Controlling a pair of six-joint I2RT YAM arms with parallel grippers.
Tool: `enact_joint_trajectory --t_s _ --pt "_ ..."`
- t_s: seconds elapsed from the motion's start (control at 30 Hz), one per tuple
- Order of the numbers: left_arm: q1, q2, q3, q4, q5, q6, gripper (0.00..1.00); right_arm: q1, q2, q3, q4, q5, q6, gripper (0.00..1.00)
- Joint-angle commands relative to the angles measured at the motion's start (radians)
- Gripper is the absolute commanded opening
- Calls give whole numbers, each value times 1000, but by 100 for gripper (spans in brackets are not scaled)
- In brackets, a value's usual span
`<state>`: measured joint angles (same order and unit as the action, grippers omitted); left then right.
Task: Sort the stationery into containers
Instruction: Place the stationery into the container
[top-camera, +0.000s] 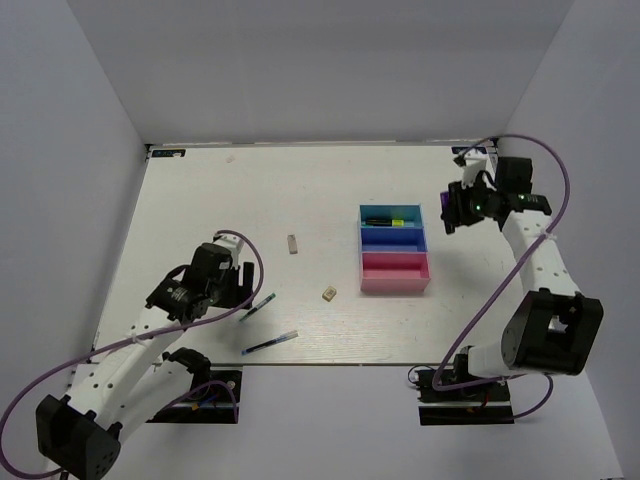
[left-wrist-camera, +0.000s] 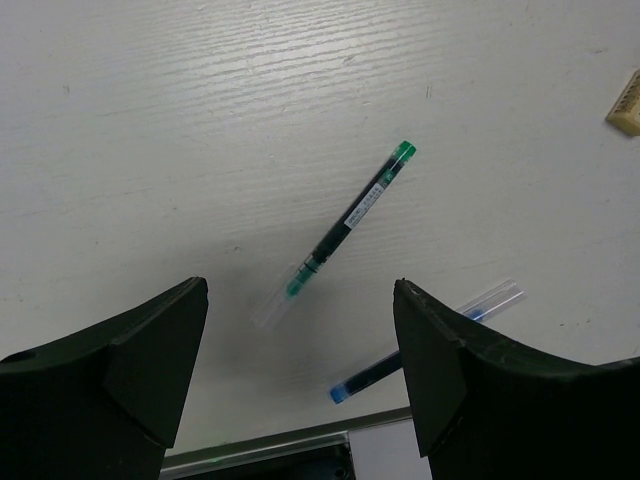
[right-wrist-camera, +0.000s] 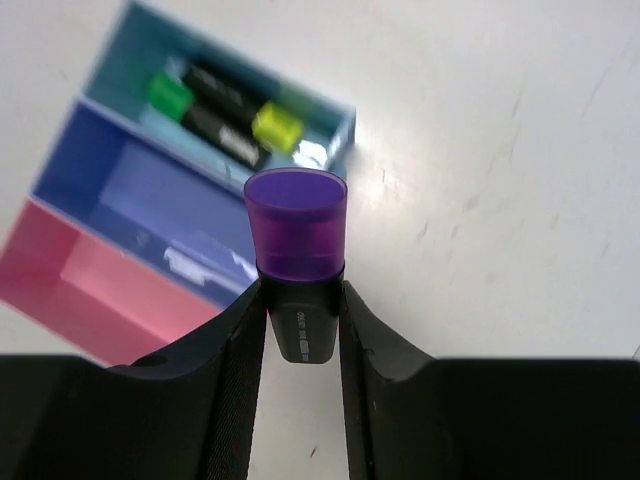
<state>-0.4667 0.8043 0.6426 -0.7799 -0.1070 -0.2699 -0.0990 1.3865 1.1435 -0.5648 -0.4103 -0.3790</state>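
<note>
Looking down from the top external camera, three joined containers sit right of the middle of the table (top-camera: 200, 200): the cyan tray (top-camera: 363, 215) farthest, the dark blue tray (top-camera: 392, 241) between, the pink tray (top-camera: 394, 271) nearest. A grey block (top-camera: 292, 244) and a tan block (top-camera: 329, 293) lie apart to their left. The left gripper (top-camera: 243, 285) hangs just beside a teal pen (top-camera: 258, 306), with a blue pen (top-camera: 270, 342) nearer the table's edge. The right gripper (top-camera: 447, 212) is raised just right of the cyan tray; its load is too small to tell here.

From the left wrist, the jaws are seen spread wide and holding nothing. The teal pen lies flat on the table beyond them, and one finger partly hides the blue pen.

From the right wrist, the fingers are clamped on a purple-capped marker (right-wrist-camera: 296, 225). It is held off the table beside the cyan tray, where a green-capped marker (right-wrist-camera: 170, 95) and a yellow-capped marker (right-wrist-camera: 277, 125) lie.
</note>
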Motion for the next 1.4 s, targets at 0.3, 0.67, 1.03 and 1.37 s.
enact_joint_trajectory --t_s 0.3,0.67,1.03,1.37 --pt "7 59 -15 33 21 32 85 160 354 286 158 -343 -141 0" --pt "8 79 -20 37 26 41 85 216 493 383 165 -259 -208 0" --pt "4 130 -15 45 41 44 87 248 499 318 89 -225 -310 26" --pt "5 307 51 24 9 78 90 254 487 300 91 -199 -310 57"
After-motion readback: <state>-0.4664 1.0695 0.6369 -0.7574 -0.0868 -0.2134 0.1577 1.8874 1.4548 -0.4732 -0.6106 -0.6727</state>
